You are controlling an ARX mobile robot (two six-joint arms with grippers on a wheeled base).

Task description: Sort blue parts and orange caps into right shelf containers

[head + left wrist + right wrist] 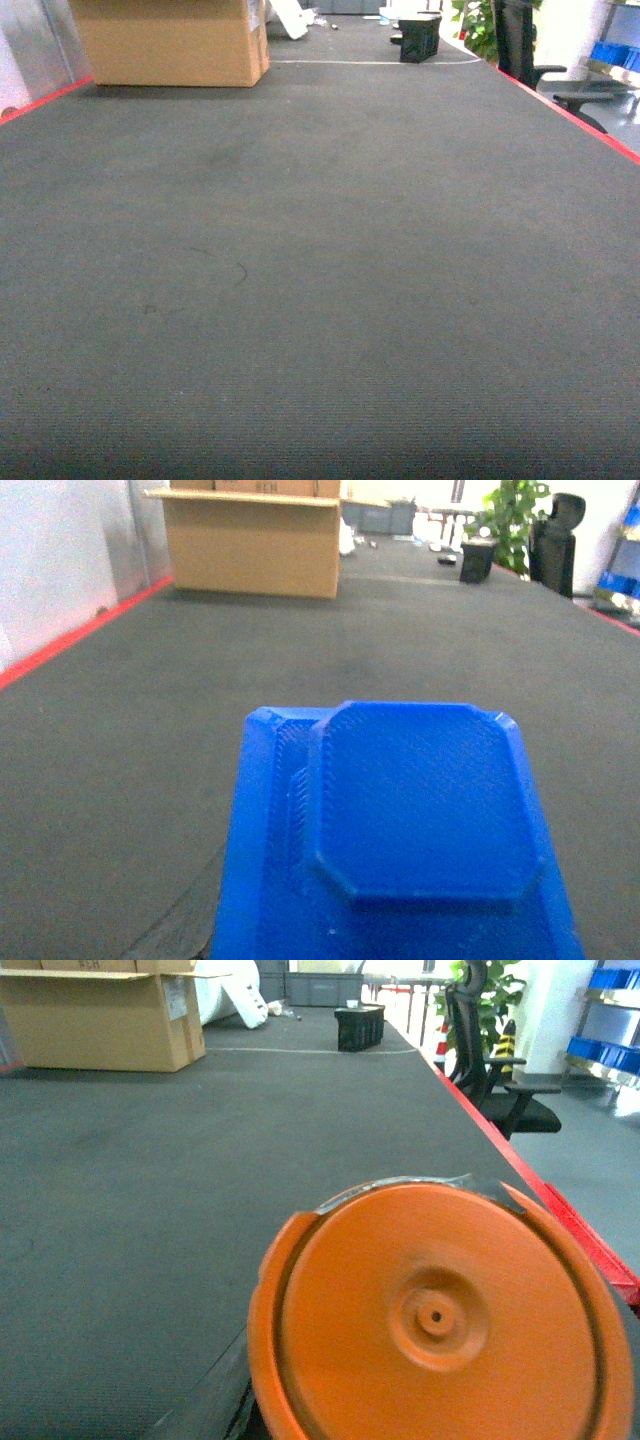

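Both grippers are stopped part-open, most likely clamped on something. In the left wrist view, a blue part (400,830) is seen filling the lower middle of the frame right in front of the camera: a bright-blue block with a raised, flat, eight-sided top. In the right wrist view, an orange cap (440,1320) is seen just as close, its flat round face with a small central hub turned to the camera, a dark sliver showing behind its upper rim.

Beyond both pieces a dark grey carpeted table top (320,280) is spread out, edged by a red line (570,115) along its right side and another along its left. At the far left corner of the carpet a large cardboard box (170,40) is set. At the far edge, right of middle, a small black crate (420,38) is placed, with a green plant (490,995) behind it. Past the right red line a black office chair (500,1070) is parked, and farther back blue containers (608,1010) are glimpsed on a shelf (585,1005), too distant for detail.

In the head view, neither arm nor either piece is shown, only carpet.
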